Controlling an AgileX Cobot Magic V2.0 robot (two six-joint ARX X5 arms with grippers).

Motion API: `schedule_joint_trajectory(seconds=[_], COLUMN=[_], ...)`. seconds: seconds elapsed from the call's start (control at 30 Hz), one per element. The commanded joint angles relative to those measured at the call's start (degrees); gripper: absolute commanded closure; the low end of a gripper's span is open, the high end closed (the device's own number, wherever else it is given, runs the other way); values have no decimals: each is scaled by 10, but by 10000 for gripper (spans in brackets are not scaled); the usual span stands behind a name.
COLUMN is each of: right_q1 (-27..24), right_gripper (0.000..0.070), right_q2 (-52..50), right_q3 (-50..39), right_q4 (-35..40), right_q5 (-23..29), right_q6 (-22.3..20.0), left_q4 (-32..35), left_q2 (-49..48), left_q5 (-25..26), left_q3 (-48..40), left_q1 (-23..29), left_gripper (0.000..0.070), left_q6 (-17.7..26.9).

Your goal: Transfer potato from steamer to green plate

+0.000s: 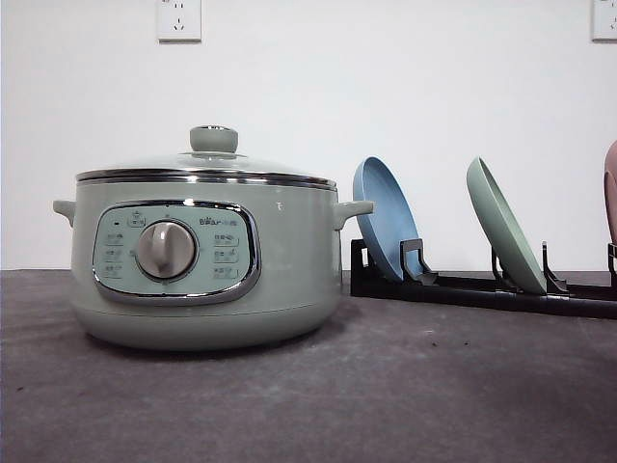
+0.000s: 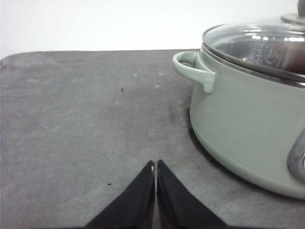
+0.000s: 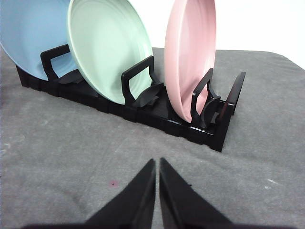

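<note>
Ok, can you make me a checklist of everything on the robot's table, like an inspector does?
Surface: grey table, a few small specks, bare in front of the pot.
Steamer: pale green steamer stands on the table's left part, glass lid on.
Potato: nothing seen; the lid is on and the inside is unclear.
Green plate: green plate stands on edge in the black rack, between the blue plate and the pink plate.
Clutter: nothing seen.
Grippers: left gripper shut and empty beside the steamer; right gripper shut and empty, facing the rack.
Cables: nothing seen.
Surroundings: white wall, with wall socket.
</note>
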Motion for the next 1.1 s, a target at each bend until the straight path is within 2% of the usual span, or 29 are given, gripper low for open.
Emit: schedule_joint_trajectory(seconds=[0.0, 0.07, 0.13, 0.27, 0.4, 0.5, 0.7, 0.87, 1.07], right_q1=[-1, -1, -1, -1, 0, 2, 4, 4, 4], right_gripper=[700, 700, 700, 700, 700, 700, 700, 700, 700], right_q2=[-1, -1, -1, -1, 0, 2, 46, 115, 203], right_q3=[-3, -3, -3, 8, 36, 64, 151, 256, 384], right_q4=[4, 4, 4, 4, 1, 0, -10, -61, -164], right_q5=[-6, -14, -21, -52, -56, -57, -63, -94, -159], right_q6=[23, 46, 50, 81, 133, 170, 212, 211, 190], left_q4=[2, 4, 4, 5, 28, 61, 46, -7, -84], left_q2=[-1, -1, -1, 2, 11, 27, 103, 202, 322], left_q5=[2, 2, 4, 34, 34, 34, 32, 42, 108], left_q3=[-12, -12, -12, -9, 9, 33, 136, 248, 392], left_q1=[0, 0, 0, -2, -8, -16, -22, -22, -24], left_gripper=[700, 700, 700, 700, 699, 698, 698, 698, 698], left_q6=[-43, -58, -69, -91, -171, -207, -210, -207, -191])
